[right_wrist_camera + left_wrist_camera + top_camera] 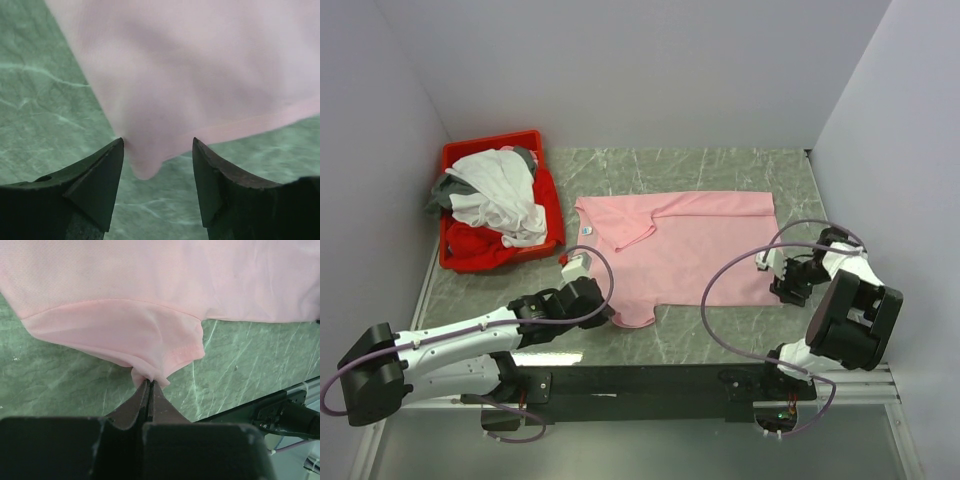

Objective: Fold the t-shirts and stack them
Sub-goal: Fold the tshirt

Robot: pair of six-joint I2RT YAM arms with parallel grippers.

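Observation:
A light pink t-shirt [690, 245] lies spread on the green marble table, with a small blue neck label [587, 228] at its left end. My left gripper [603, 312] is shut on the near sleeve [150, 347] of the pink t-shirt, its tips [149, 382] pinching the hem. My right gripper [782, 290] is open at the shirt's near right corner [145, 167], which lies between its fingers [105, 165] in the right wrist view. White, grey and red t-shirts [495, 200] are heaped in the red bin.
The red plastic bin [551, 195] stands at the back left of the table. White walls close the back and both sides. The black rail [650, 380] of the arm bases runs along the near edge.

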